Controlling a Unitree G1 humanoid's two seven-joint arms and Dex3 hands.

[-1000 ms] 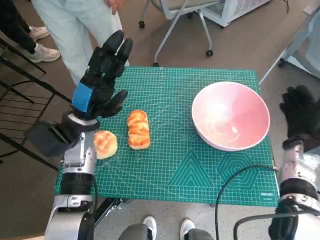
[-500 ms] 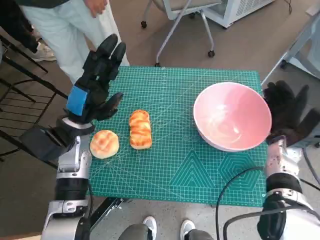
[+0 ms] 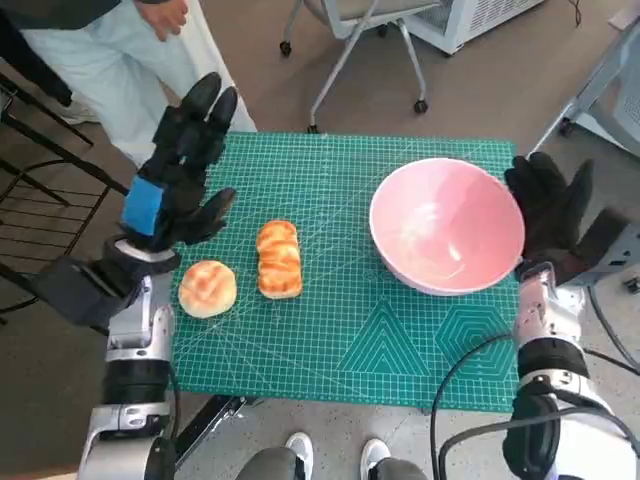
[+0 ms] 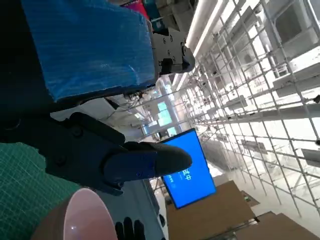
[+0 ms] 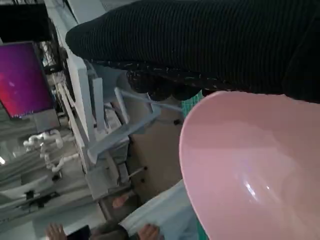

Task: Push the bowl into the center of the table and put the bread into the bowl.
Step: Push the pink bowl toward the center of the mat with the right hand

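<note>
Head view: the pink bowl is sitting at the right of the frame on the green cutting mat covering the worktop, clearly off the mat's middle. The right robot hand, gloved in black, is standing upright just beside the bowl's right rim, fingers spread wide and holding nothing; it appears to be touching the rim, though I cannot tell for sure. The long bread loaf and the round bun are lying side by side at left centre, near each other but apart. The left robot hand is hovering over the upper left of the mat, fingers apart, gripping nothing. A person in pale trousers is standing at the upper left beyond the worktop.

Left wrist view: the blue-taped back of the left robot hand is filling the upper left, with one black finger pointing right across the middle and nothing between the fingers. The bowl's pink rim is showing at the bottom, well apart from this hand.

Right wrist view: the glove is spanning the top as a dark band, and the bowl's inside is filling the lower right, right up against it.

The step in hand, as I judge it, is the push. Doing it well is calling for a flat palm low on the bowl's wall, not high on the rim, so it is sliding and not tipping, and for a slow, straight stroke stopping short of the loaf
</note>
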